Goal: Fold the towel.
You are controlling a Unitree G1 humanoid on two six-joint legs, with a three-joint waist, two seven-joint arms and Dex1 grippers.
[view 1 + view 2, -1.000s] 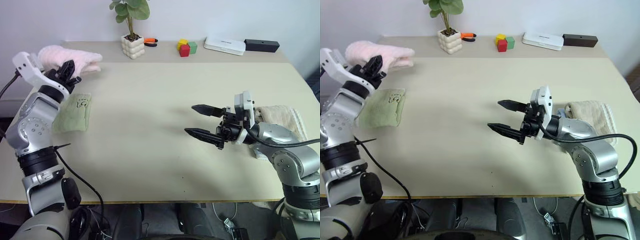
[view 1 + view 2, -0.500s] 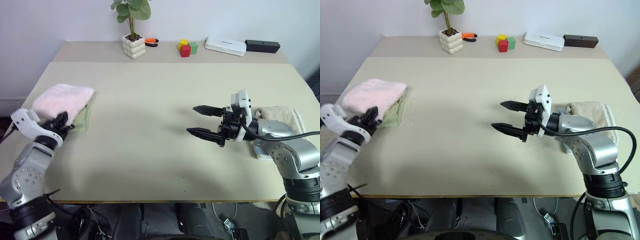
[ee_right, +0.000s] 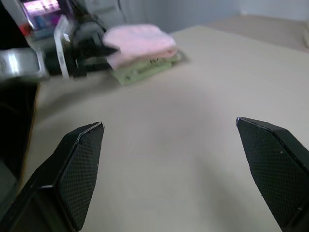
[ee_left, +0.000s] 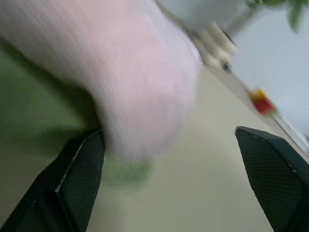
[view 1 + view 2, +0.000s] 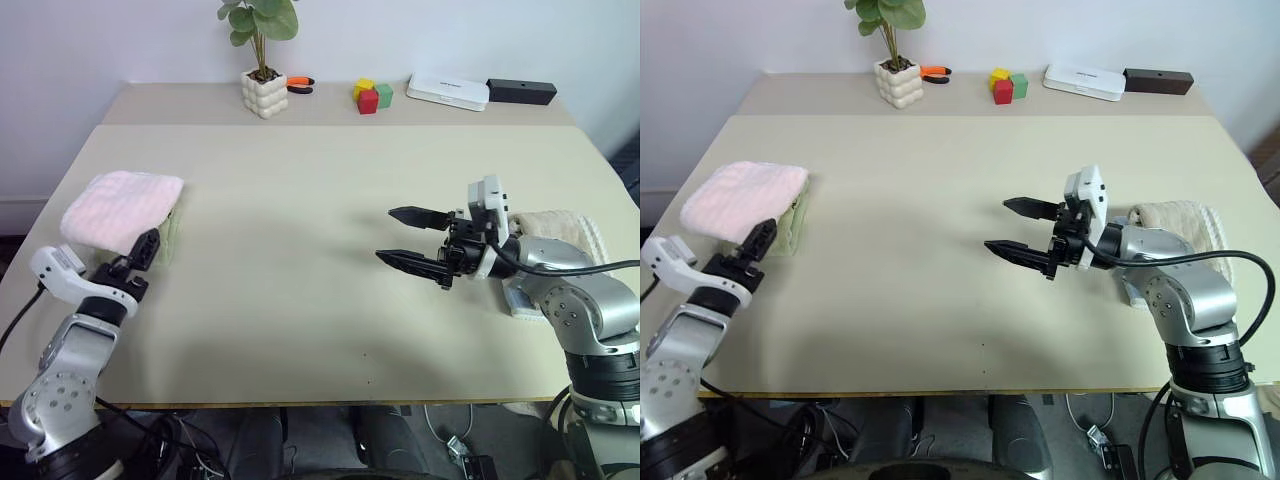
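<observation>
Both pincers gape, left pincer [image 5: 148, 248] at towel's [image 5: 120, 207] near edge, right pincer [image 5: 402, 237] mid-table [image 5: 300, 200]

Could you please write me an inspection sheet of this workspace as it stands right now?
Surface: beige table, middle bare.
Job's things: pink towel lies folded on top of the green towel at the table's left edge.
Clutter: cream towel at the right edge; along the far edge a potted plant, orange-handled tool, coloured blocks, white box, black box.
End effectors: left end effector open, just in front of the pink towel, holding nothing; right end effector open, empty, over the table.
Cables: black cable along the right arm.
Surroundings: white wall behind.
</observation>
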